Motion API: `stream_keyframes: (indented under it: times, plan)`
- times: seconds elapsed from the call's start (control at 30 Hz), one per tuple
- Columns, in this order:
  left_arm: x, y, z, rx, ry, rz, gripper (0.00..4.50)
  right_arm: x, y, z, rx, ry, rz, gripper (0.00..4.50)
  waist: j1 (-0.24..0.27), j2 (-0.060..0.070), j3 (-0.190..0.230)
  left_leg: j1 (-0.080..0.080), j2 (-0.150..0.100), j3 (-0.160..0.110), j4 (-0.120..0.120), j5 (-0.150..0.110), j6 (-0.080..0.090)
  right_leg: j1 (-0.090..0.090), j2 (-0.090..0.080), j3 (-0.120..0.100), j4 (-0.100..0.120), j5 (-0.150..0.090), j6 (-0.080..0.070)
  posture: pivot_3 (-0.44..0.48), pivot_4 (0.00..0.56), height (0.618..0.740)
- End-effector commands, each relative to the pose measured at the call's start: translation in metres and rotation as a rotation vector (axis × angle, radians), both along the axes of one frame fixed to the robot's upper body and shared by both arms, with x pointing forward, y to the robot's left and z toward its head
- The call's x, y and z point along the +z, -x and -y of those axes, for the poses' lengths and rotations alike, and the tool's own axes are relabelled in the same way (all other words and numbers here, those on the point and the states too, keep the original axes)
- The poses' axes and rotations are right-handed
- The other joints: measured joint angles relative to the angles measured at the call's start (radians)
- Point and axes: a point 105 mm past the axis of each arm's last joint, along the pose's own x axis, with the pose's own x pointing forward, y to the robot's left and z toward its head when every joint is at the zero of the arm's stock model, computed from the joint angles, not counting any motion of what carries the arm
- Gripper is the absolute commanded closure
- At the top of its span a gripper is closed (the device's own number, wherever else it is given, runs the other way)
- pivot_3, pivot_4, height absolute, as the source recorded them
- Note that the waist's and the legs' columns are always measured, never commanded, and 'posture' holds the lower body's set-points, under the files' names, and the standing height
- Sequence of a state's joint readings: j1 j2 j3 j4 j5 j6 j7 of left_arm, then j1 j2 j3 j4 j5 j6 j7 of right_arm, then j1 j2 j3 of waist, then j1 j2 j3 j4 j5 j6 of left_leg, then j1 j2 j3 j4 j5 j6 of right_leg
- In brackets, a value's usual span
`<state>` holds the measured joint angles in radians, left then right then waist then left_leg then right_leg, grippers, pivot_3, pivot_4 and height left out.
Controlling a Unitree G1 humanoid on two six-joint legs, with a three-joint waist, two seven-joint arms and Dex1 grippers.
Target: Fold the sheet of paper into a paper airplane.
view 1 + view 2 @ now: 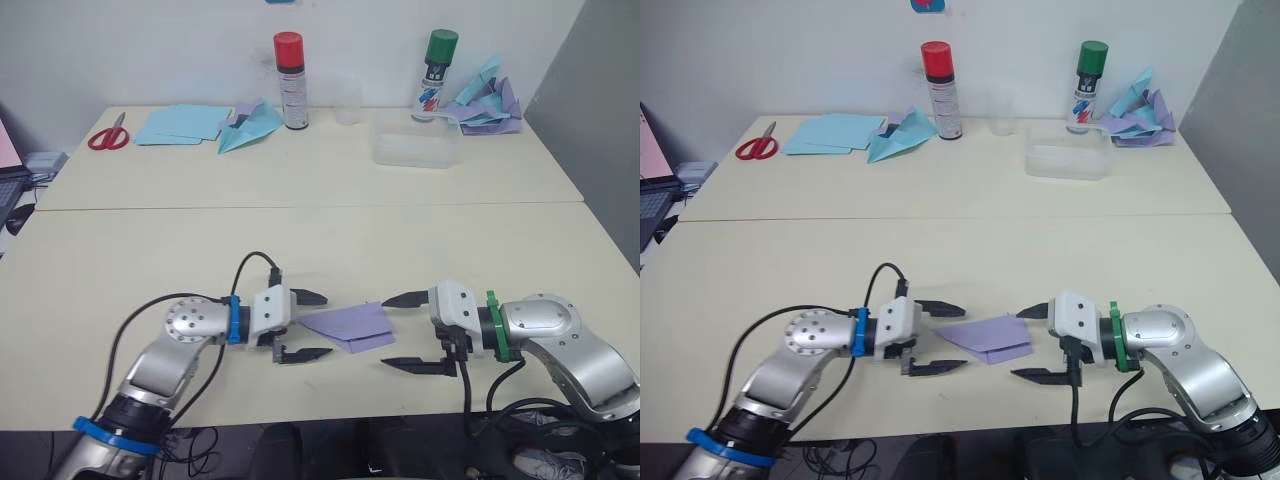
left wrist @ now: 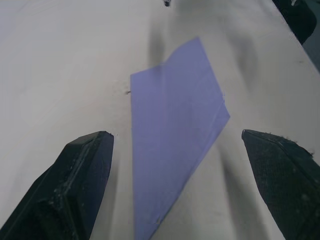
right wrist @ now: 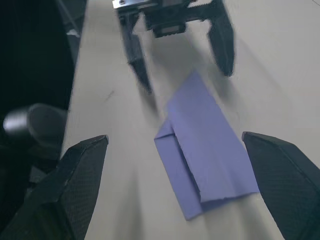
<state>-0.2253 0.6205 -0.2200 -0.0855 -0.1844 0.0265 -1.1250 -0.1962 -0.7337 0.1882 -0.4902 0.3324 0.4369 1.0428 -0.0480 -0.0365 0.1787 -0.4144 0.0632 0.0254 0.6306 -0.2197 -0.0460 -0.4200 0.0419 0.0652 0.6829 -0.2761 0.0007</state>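
The sheet of paper (image 1: 350,327), pale lavender, lies flat on the table's near half, folded into a pointed wedge with a turned-over flap along one edge (image 3: 180,150). My left gripper (image 1: 327,325) is open just left of it, its fingers either side of the paper's pointed end without touching it. From the right, my right gripper (image 1: 383,332) faces it, also open, with its fingertips level with the paper's right edge. In the left wrist view the paper (image 2: 175,140) lies between the two black fingers (image 2: 75,180).
Along the far edge stand a red-capped spray can (image 1: 290,80), a clear cup (image 1: 347,100), a green-capped can (image 1: 437,75) and a clear tub (image 1: 415,140). Scissors (image 1: 108,135), light blue sheets (image 1: 180,123), a blue plane (image 1: 248,125) and a heap of planes (image 1: 490,100) lie there too.
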Motion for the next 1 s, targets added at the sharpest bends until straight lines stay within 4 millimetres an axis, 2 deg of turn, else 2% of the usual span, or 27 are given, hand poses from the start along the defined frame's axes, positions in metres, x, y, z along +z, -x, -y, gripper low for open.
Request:
stream_keyframes:
  times: [0.03, 0.13, 0.5, 0.73, 1.0]
  plan:
    - [-0.005, -0.011, 0.005, 0.019, -0.022, 0.077, 0.0, 0.013, -0.01, -0.007, -0.068, -0.064, 0.085, 0.02, 0.0, 0.0, 0.0, 0.0, 0.0, 0.0, 0.001, 0.0, 0.0, 0.0, 0.0, 0.001, 0.0, 0.001, 0.001, 0.0, 0.15, 0.74]
    - [-0.006, -0.02, 0.006, 0.049, -0.007, 0.101, 0.64, 0.016, -0.016, -0.013, -0.109, -0.109, 0.083, 0.0, 0.002, 0.0, 0.0, -0.001, -0.001, 0.002, 0.002, 0.0, 0.0, 0.0, 0.002, 0.003, 0.0, 0.002, 0.002, 0.0, 0.15, 0.74]
    - [-0.009, -0.03, 0.001, 0.039, -0.015, 0.148, 4.25, 0.01, -0.015, -0.009, -0.095, -0.093, 0.072, 0.0, 0.016, 0.0, 0.0, -0.001, 0.0, 0.003, 0.003, 0.0, 0.0, 0.0, 0.003, 0.004, -0.001, 0.002, 0.002, 0.0, 0.15, 0.74]
    - [-0.001, -0.033, 0.002, 0.005, -0.006, 0.169, 4.25, 0.007, -0.016, -0.009, -0.098, -0.1, 0.069, 0.0, 0.017, 0.0, -0.001, -0.001, 0.0, 0.003, 0.004, 0.0, 0.0, 0.0, 0.003, 0.004, 0.0, 0.003, 0.002, 0.0, 0.15, 0.74]
    - [0.014, -0.03, -0.018, -0.023, -0.013, 0.184, 4.25, 0.005, -0.011, -0.005, -0.087, -0.088, 0.066, 0.0, 0.016, 0.0, -0.001, -0.001, 0.0, 0.003, 0.005, 0.0, 0.0, 0.0, 0.004, 0.004, 0.0, 0.003, 0.002, 0.0, 0.15, 0.74]
